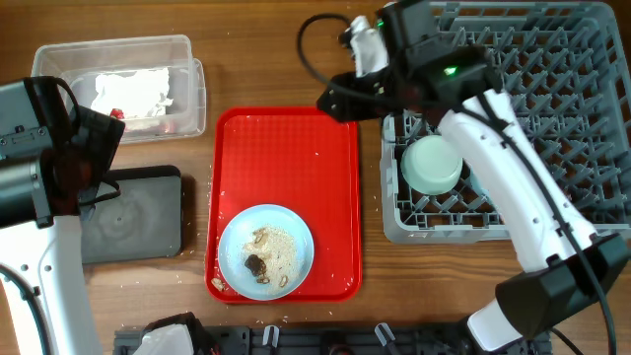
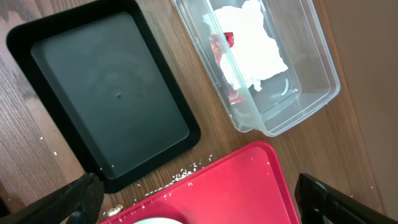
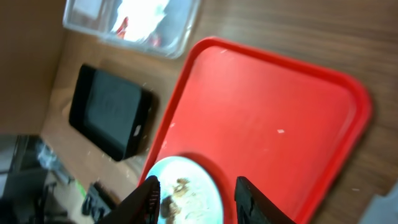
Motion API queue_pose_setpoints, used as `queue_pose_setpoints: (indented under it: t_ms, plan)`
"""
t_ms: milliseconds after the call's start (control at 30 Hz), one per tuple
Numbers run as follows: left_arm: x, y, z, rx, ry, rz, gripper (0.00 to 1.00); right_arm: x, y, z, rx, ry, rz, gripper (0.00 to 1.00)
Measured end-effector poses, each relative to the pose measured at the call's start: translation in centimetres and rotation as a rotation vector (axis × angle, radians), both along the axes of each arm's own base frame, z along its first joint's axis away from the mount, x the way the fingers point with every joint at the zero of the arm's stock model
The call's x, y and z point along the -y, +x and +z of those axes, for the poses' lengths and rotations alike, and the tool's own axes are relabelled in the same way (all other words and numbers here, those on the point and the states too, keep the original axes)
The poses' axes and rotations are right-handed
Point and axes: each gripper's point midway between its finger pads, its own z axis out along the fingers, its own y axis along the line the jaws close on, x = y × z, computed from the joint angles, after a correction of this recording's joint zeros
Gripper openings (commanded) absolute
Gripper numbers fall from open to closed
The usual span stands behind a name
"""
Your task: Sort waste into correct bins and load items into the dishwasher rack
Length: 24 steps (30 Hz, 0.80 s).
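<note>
A light blue plate [image 1: 237, 235] with beige rice crumbs and brown scraps [image 1: 264, 258] lies on the near end of the red tray [image 1: 286, 148]. The white wrapper with red marks [image 1: 133, 94] lies in the clear tub [image 1: 118, 51]. The black tray [image 1: 133, 212] is empty. A mint green bowl [image 1: 434, 163] sits in the grey dishwasher rack [image 1: 552, 79]. My right gripper [image 1: 340, 99] hangs open above the red tray's far right corner; in the right wrist view the right gripper [image 3: 200, 205] frames the plate [image 3: 208, 185]. My left gripper [image 2: 202, 205] is open and empty over the black tray.
Loose rice grains [image 2: 186, 174] lie on the wood between the black tray [image 2: 106, 93] and the red tray [image 2: 242, 186]. More crumbs [image 1: 219, 286] sit in the red tray's near left corner. A black frame [image 1: 296, 340] runs along the front edge.
</note>
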Motion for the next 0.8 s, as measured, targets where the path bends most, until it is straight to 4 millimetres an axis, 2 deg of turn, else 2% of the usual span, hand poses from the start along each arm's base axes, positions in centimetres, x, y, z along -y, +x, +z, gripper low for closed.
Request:
queue_pose_setpoints:
  t_ms: [200, 267, 367, 400, 433, 800]
  plan:
    - [0.0, 0.0, 0.0, 0.000, 0.000, 0.000, 1.00, -4.1, -3.4, 0.0, -0.004, 0.002, 0.114, 0.45]
    - [0.0, 0.0, 0.0, 0.000, 0.000, 0.000, 1.00, -5.2, -4.1, 0.2, 0.004, 0.010, 0.143, 0.50]
    - [0.0, 0.0, 0.0, 0.000, 0.000, 0.000, 1.00, -5.9, -4.4, 0.4, 0.007, 0.023, 0.146, 0.70]
    - [0.0, 0.0, 0.0, 0.000, 0.000, 0.000, 1.00, -6.0, -4.3, 0.5, 0.010, 0.027, 0.142, 0.88]
    - [0.0, 0.0, 0.0, 0.000, 0.000, 0.000, 1.00, -6.0, -4.2, 0.6, 0.006, 0.031, 0.132, 1.00]
    - [0.0, 0.0, 0.0, 0.000, 0.000, 0.000, 1.00, -4.2, -2.0, -0.3, -0.037, -0.031, -0.120, 1.00]
